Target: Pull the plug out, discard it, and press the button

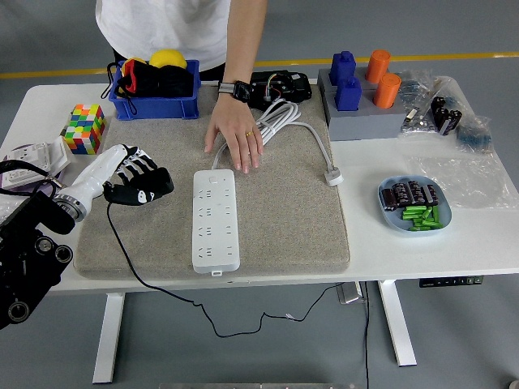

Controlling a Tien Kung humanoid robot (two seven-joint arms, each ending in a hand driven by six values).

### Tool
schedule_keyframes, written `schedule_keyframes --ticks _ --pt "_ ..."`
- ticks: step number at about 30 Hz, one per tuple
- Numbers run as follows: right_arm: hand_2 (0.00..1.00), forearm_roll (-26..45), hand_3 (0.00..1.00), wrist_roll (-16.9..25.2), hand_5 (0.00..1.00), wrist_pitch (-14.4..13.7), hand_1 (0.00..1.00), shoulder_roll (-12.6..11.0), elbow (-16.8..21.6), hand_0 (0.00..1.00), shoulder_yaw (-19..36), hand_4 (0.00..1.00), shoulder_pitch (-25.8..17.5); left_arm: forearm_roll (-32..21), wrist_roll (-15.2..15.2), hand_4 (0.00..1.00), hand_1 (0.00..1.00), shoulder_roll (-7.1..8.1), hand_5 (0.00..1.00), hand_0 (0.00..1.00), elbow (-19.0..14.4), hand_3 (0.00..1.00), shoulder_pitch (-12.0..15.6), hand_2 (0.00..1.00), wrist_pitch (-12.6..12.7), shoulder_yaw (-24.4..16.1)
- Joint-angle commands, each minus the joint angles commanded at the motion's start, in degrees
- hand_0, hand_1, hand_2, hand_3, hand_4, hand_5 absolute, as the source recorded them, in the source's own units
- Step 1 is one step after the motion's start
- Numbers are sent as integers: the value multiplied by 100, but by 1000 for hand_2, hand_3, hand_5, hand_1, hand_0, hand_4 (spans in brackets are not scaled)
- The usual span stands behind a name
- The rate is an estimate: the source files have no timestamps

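One robot hand, the left hand [134, 182], is clamped on a black plug [154, 185] left of the white power strip [216, 220] on the grey mat [292, 219]. A person's hand [235, 140] rests flat just above the strip; no writing is legible.

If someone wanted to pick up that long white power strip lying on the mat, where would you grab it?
Grip the power strip across its narrow width near the middle, coming from above. It lies flat and long on the mat, both long edges free. The person's hand rests by its far end, so keep to the near half.
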Motion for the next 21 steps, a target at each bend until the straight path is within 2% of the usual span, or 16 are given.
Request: schedule_keyframes --ticks 1,6,7,12,13,18,19,21 --pt "658 1 647 0 606 0 679 0 0 726 -1 745 -1 0 -6 621 352 -6 2 372 84 418 -19 294 5 5" --pt "658 2 647 1 606 -1 679 2 -2 726 -3 745 1 -41 -12 621 352 -29 2 372 328 418 -81 294 -3 12" --pt "658 1 647 1 606 -2 678 3 -2 726 2 745 2 -45 -13 659 446 -30 2 462 344 562 -85 412 -7 13" --pt "658 3 647 1 606 -1 678 1 -4 726 9 745 2 -128 -48 659 446 -27 2 462 365 562 -100 412 -78 5" --pt "658 3 647 1 606 -1 679 0 -3 726 11 745 1 -139 -57 763 720 -28 2 698 358 786 -105 744 -79 1" --pt "658 3 647 2 606 -2 679 2 -1 726 9 745 3 -210 -57 763 720 -27 2 698 334 786 -118 744 -117 -7" --pt "658 2 647 2 606 -1 679 4 -1 726 10 745 4 -222 -56 789 763 -27 2 755 330 825 -118 807 -122 -6" --pt "658 0 647 1 606 0 679 7 2 726 11 745 4 -219 -51 789 763 -26 2 755 321 825 -118 807 -129 -5"
